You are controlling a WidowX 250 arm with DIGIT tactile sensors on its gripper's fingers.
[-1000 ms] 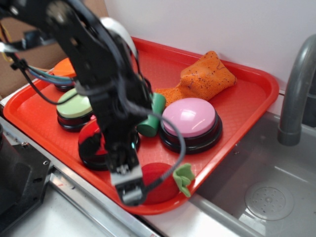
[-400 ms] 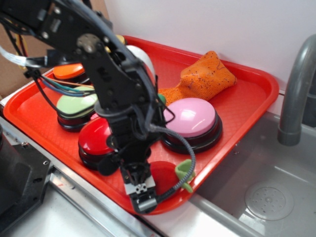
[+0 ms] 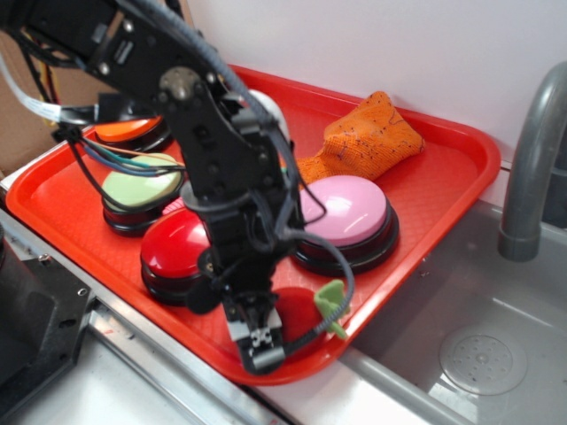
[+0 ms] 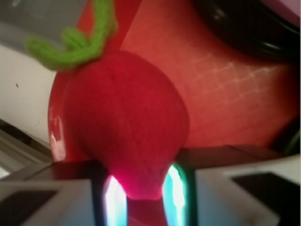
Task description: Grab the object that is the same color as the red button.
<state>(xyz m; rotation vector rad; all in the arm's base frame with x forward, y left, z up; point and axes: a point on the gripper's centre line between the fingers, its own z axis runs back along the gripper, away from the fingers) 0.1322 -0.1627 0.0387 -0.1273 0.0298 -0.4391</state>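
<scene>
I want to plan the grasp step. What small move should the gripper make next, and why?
Probably close the gripper now. In the wrist view the red toy fruit already sits with its lower end between the open fingers, and in the exterior view the gripper is low at the red tray's front edge, beside the fruit.

Fuzzy matt red toy fruit (image 4: 127, 122), glossy red button (image 3: 174, 245), textured plastic tray (image 3: 443, 177), knitted orange cloth (image 3: 368, 137)

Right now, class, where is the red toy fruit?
In the exterior view, the red toy fruit lies at the tray's near edge, beside the red button, with the gripper over it.
</scene>
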